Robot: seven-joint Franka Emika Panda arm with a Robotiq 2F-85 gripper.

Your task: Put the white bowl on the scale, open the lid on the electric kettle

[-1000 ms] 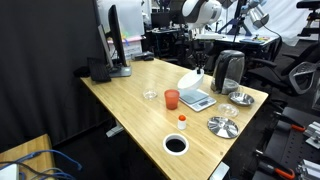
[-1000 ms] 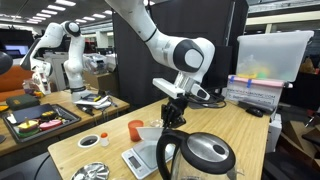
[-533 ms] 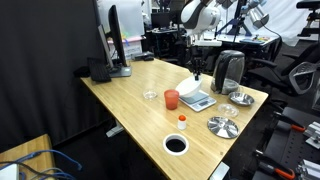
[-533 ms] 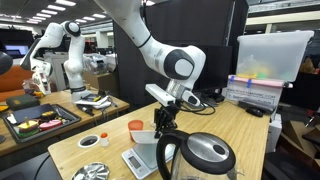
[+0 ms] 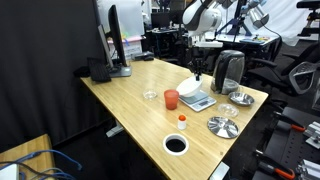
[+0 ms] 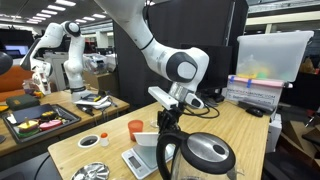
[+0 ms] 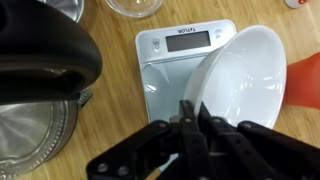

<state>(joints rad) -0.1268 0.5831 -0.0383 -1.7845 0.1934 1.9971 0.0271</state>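
- While the arm hangs over the right part of the light wooden table (image 5: 130, 110), the black Robotiq gripper (image 7: 192, 114) is closed down narrow, its two fingers pinching the rim of the shallow round plain white bowl (image 7: 245, 75).
- Wrist view: the white bowl is tilted, open side up and right. It covers the right half of the low flat grey-silver kitchen scale (image 7: 172, 75) with the pale bluish top.
- Contact between the bowl's lower edge and the scale platform: probably touching or just above, but I cannot tell from these angles.
- The scale's display strip is uncovered at its far edge in the wrist view; the digits are not readable.
- The tall dark-and-steel electric kettle (image 5: 230, 70) with a black handle stands upright just beside the scale, on its far right side in an exterior view.
- The round greyish lid (image 6: 207, 150) sits flat on the kettle's mouth, closed.
- An orange cup (image 5: 171, 98) stands upright just left of the scale, near the bowl but apart from it.
- Nearer on the table lie a shiny ribbed metal plate (image 5: 222, 126) and a white-rimmed round hole in the table top, well apart from the scale.
- A small clear glass dish (image 5: 150, 95) sits left of the orange cup.
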